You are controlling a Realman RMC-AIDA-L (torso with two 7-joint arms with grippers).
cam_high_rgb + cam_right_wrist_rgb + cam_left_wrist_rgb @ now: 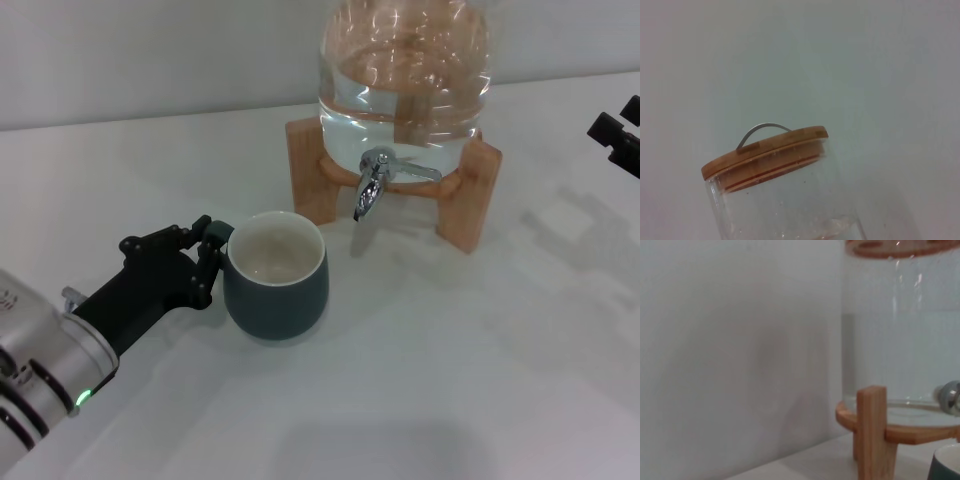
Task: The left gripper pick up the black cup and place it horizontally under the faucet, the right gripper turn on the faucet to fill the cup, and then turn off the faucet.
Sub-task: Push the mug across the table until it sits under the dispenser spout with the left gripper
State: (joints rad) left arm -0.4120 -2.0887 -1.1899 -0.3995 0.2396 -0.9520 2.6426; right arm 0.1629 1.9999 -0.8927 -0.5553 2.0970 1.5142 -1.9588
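Here the left gripper (205,250) is seen closed on the handle side of the black cup (276,276) — apparently clamped, with the handle between its fingers. The cup, dark teal outside and cream inside, is held upright just above the table (480,380), just left of the faucet (372,188). The right gripper (620,135) is parked at the far right edge — its fingers cannot be judged.

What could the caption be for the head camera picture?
Left tool reaches the black cup near the faucet.
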